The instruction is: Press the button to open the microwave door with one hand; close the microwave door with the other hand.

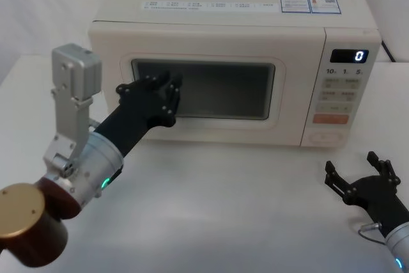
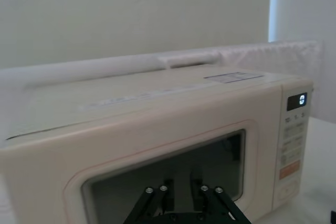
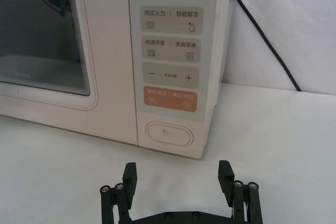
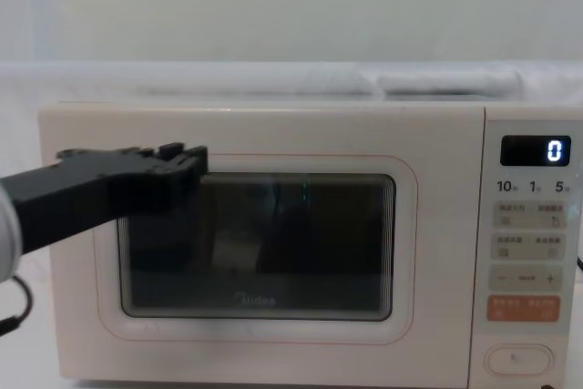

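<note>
The microwave door (image 1: pixel 217 91) stands flush with the cream body, its dark window facing me. My left gripper (image 1: pixel 172 84) reaches forward with its fingers together and its tips against the door at the window's upper left corner, as the chest view also shows with the left gripper (image 4: pixel 196 157). The button (image 3: pixel 168 134) is the wide cream pill at the foot of the control panel, also visible as the button (image 1: pixel 323 137). My right gripper (image 1: pixel 351 163) hovers low over the table in front of the panel, open and empty. It stays a short way back from the button.
The microwave sits on a white table (image 1: pixel 223 209). A black cable (image 3: pixel 268 40) runs down the wall behind its right side. An orange key (image 3: pixel 170 99) lies just above the button. The display (image 1: pixel 349 55) reads 0.
</note>
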`<state>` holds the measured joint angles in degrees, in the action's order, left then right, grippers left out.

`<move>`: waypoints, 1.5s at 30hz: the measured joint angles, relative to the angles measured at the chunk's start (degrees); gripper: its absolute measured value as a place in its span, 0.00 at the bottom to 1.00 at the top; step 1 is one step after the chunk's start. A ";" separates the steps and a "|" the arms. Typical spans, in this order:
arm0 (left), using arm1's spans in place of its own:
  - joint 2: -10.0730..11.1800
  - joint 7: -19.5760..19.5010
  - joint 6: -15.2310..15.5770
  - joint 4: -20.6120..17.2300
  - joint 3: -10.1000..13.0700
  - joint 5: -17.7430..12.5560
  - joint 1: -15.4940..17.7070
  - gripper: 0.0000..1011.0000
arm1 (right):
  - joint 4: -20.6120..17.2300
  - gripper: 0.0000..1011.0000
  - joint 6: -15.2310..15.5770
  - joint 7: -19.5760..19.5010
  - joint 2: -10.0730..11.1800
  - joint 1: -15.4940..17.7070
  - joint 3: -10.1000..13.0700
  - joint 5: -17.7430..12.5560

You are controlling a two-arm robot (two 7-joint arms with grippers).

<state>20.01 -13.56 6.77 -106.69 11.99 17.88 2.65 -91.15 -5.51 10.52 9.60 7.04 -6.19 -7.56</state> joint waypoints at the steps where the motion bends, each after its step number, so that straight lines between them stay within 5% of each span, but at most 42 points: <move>1: 0.09 0.21 -0.26 -0.21 -0.50 0.08 -0.73 0.23 | 0.00 0.99 0.00 0.00 0.00 0.00 0.00 0.00; 27: -1.14 2.05 -3.49 3.78 -5.54 0.02 -8.83 0.99 | 0.00 0.99 0.00 0.00 0.00 0.00 0.00 0.00; 45: -2.08 2.44 -3.05 7.22 -6.85 -1.12 -10.34 0.99 | 0.00 0.99 0.00 0.00 0.00 0.00 0.00 0.00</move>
<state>17.93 -11.11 3.72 -99.47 5.14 16.76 -7.69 -91.15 -5.51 10.52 9.60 7.04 -6.19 -7.56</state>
